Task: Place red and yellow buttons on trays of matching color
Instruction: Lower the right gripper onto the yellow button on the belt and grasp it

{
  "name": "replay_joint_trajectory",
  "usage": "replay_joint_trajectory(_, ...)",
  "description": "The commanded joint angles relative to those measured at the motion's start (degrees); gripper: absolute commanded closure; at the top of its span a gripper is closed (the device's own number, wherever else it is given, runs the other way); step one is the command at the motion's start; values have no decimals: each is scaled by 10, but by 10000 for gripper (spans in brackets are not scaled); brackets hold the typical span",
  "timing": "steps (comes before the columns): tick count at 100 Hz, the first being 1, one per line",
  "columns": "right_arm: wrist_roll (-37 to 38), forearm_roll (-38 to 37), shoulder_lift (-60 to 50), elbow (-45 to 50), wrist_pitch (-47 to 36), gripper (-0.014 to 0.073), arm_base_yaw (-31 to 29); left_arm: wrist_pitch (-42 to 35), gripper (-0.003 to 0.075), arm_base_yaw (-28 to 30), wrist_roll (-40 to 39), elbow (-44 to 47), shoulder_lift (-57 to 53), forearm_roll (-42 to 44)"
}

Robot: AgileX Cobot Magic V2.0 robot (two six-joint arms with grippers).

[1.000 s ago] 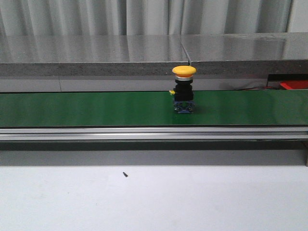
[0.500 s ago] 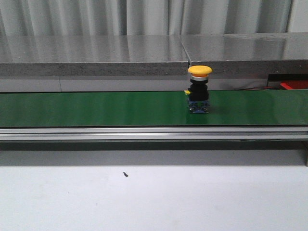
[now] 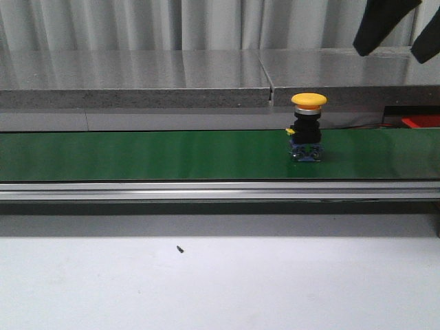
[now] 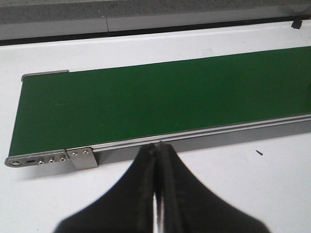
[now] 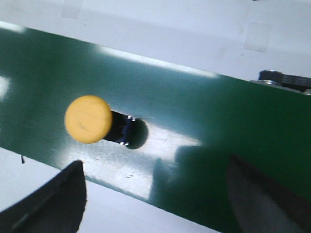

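The yellow button (image 3: pixel 309 126) stands upright on the green belt (image 3: pixel 137 155), not picked up yet. The right gripper (image 3: pixel 397 27) hangs above it, jaws wide apart. The left gripper (image 4: pixel 158 194), jaws together, waits near the belt's end. A red tray shows behind the belt.

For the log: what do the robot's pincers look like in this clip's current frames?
Both are plain matte black with no visible markings or cables. The left pincer shows two broad fingers tapering to a narrow tip. The right pincer shows two dark, rounded finger ends, slightly blurred; in the front view its fingers appear as flat black blades at the top edge.
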Motion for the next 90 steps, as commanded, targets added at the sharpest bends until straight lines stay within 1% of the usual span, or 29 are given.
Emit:
replay_joint_trajectory(1, -8, 13, -2, -14, -16, 2, 12, -38, 738, -4, 1, -16, 0, -6)
replay_joint_trajectory(19, -9, 37, 26, -15, -16, 2, 21, -38, 738, -4, 1, -16, 0, -6)
replay_joint_trajectory(34, -29, 67, 51, -15, -17, 2, 21, -38, 738, -4, 1, -16, 0, -6)
replay_joint_trajectory(61, -40, 77, 94, -15, -70, 10, 21, -38, 738, -4, 1, -16, 0, -6)
replay_joint_trajectory(66, -40, 78, 101, -15, -76, 41, 21, -38, 738, -4, 1, -16, 0, -6)
replay_joint_trajectory(71, -40, 79, 106, -15, -80, 102, 21, -38, 738, -4, 1, -16, 0, -6)
replay_joint_trajectory(83, -40, 79, 106, -15, -86, 329, 21, -38, 738, -4, 1, -16, 0, -6)
replay_joint_trajectory(90, -40, 79, 105, -15, -90, 417, 21, -38, 738, -4, 1, -16, 0, -6)
